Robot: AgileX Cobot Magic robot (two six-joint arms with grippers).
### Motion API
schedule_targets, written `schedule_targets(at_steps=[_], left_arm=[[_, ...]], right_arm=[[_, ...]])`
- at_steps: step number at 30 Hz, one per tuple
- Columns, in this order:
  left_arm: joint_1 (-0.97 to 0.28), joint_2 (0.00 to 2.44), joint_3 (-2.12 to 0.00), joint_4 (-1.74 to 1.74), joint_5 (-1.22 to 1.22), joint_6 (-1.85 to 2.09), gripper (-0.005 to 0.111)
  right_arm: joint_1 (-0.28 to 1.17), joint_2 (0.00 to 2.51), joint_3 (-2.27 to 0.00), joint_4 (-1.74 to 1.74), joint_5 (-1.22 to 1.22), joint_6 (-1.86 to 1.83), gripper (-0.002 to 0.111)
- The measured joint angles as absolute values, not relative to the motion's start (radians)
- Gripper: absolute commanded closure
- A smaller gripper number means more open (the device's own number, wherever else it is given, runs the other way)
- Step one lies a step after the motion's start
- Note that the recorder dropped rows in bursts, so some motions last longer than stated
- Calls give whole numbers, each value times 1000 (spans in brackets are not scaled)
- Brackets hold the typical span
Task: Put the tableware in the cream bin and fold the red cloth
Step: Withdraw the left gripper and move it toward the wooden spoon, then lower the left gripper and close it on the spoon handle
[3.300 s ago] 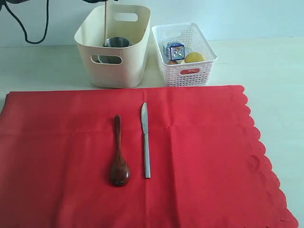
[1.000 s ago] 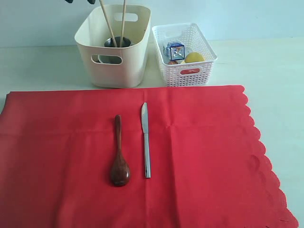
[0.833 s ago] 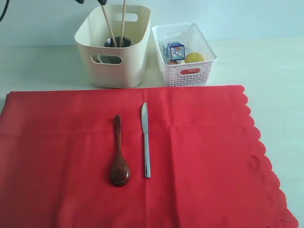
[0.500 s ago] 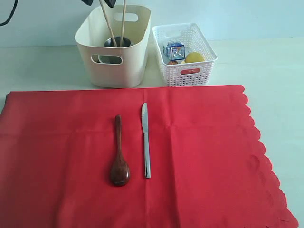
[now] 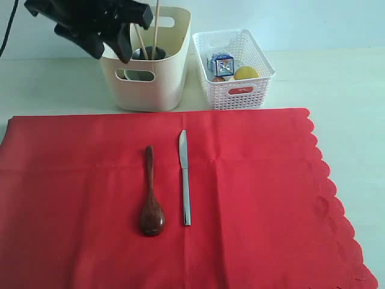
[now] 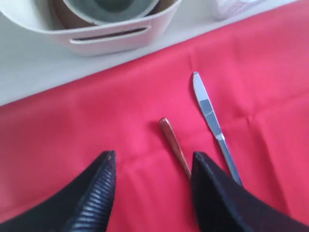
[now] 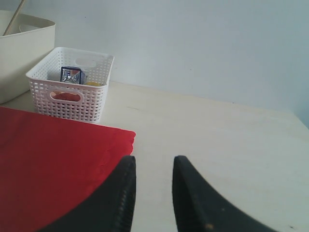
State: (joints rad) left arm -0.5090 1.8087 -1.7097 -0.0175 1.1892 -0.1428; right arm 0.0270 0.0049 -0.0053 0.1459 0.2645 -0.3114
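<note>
- The left gripper hangs with its jaws wide apart and nothing between them, above the red cloth and looking down on the spoon's handle.
- The right gripper is empty, jaws only narrowly parted, off by the cloth's edge.
- The dark wooden spoon lies flat on the cloth just beside the metal knife. Both look light, stiff and thin.
- The knife probably slips, so a pinch across each handle's middle seems best.
- The soft cloth may bunch up under the fingertips.
- The chopsticks lean in the cream bin.
- A second ago the left arm showed only at the top edge; now it has dropped before the bin. Spoon and knife are unmoved.
</note>
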Motion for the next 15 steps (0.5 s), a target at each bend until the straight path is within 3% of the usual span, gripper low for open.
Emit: schedule_targets(at_steps=[15], left_arm=[[-509, 1780, -1308, -31, 897, -212, 58]], right_arm=[[27, 5, -5, 146, 264, -311, 81]])
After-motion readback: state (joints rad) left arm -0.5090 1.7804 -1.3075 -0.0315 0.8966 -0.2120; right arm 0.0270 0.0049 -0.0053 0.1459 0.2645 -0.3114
